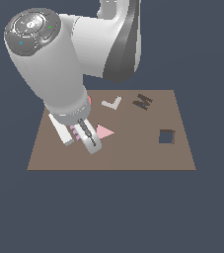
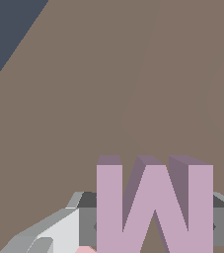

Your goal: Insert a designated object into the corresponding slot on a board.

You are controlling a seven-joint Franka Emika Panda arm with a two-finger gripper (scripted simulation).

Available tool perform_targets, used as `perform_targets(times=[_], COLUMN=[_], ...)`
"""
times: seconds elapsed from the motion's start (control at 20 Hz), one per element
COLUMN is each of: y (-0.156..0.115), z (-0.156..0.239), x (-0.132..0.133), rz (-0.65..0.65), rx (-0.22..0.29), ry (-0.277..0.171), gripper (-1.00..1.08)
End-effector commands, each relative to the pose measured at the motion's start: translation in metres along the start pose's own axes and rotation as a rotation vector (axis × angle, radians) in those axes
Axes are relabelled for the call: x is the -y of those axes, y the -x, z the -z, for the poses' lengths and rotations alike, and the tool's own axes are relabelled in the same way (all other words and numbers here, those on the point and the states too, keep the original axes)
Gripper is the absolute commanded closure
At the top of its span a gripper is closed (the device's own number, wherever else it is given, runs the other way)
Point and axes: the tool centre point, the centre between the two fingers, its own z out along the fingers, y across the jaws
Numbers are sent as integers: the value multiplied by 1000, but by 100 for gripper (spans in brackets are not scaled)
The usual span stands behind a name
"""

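One brown board [image 1: 133,153] carries everything. Between the fingers of the one gripper [image 1: 81,140] sits one lavender M block [image 2: 153,207]. Just beside the gripper lies one pink triangle [image 1: 103,131]. Farther off are one pale L-shaped mark [image 1: 112,103], one M-shaped recess [image 1: 143,102] and one square hole [image 1: 167,137].

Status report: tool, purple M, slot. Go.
Tool down over purple M, fingers either side; grip not confirmed. M-shaped slot empty, toward exterior view's right on the board. Pink triangle right beside the tool.

High exterior view—close wrist view
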Motion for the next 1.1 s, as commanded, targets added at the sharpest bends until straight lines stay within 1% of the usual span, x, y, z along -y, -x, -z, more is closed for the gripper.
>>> perform_targets(times=[0.0,0.25,0.6,0.85,1.05], y=[7,27,69,104,135], z=[1,2,3,4,4], x=[12,37,65,76,78], rz=[89,309,652,901,1106], rx=[0,-1,-2,-2,-2], ry=[-1,-1,-1,-1,-1], gripper=[108,108,108,108,108])
